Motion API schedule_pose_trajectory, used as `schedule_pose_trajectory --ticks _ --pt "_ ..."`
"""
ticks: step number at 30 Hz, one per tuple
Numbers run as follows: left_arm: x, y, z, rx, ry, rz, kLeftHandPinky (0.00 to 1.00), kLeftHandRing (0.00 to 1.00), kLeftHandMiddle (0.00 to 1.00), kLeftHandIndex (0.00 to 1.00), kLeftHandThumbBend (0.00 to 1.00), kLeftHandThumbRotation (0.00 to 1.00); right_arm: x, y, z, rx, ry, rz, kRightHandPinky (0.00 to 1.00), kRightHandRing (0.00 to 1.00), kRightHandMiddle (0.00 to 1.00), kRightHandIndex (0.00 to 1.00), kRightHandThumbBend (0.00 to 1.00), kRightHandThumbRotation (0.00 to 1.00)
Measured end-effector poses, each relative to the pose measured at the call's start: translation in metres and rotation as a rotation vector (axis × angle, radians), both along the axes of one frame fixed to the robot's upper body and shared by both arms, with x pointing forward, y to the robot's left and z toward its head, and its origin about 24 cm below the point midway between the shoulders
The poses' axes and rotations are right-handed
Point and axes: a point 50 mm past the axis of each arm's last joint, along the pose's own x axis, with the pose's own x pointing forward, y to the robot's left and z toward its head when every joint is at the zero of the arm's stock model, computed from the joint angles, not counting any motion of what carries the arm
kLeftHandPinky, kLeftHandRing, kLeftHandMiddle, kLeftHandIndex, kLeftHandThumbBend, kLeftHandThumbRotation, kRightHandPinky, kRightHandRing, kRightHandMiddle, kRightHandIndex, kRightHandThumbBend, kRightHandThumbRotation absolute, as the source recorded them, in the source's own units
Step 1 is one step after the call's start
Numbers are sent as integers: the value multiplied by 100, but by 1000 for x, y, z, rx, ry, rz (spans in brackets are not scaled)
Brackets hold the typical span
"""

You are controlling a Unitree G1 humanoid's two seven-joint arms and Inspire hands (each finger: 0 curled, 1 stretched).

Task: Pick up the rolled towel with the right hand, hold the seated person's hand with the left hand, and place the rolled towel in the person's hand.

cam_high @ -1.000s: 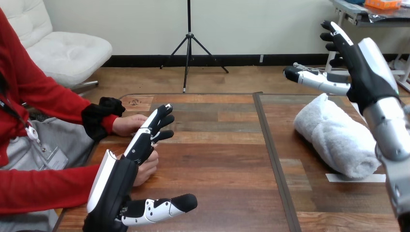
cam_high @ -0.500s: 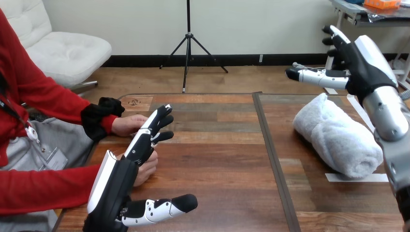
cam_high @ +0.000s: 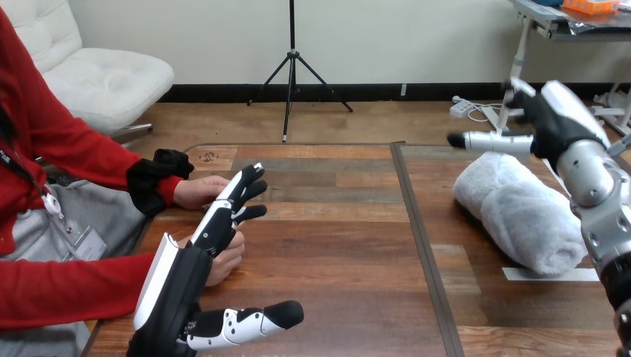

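The rolled white towel (cam_high: 521, 212) lies on the wooden surface (cam_high: 335, 245) at the right of the frame, just above a strip of white tape (cam_high: 549, 274). The right robot hand (cam_high: 554, 119) hangs over the towel's far end. Its thumb stretches leftward and it grasps nothing; its mostly hidden fingers look released. At lower left, the left robot hand (cam_high: 186, 279) is spread open with straight fingers. It seems to touch the person's nearer hand (cam_high: 229, 262), and the person's farther hand (cam_high: 195, 192) lies just beyond.

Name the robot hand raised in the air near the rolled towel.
The right hand, open in the air at the rolled towel's far end. The left hand sits low at the table's left, beside the person's hands.
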Motion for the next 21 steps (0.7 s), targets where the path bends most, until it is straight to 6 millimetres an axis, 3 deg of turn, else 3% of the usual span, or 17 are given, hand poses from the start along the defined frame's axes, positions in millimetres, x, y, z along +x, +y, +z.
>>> schedule_pose_trajectory --ticks 15,21 --pt "-4 0 -3 6 17 1 81 91 95 93 100 55 -5 -16 -26 -62 192 -90 63 87 92 94 100 53" --pt "-8 1 -5 12 29 3 81 91 95 94 100 57 -6 -20 -27 -97 222 -119 64 88 92 93 100 55"
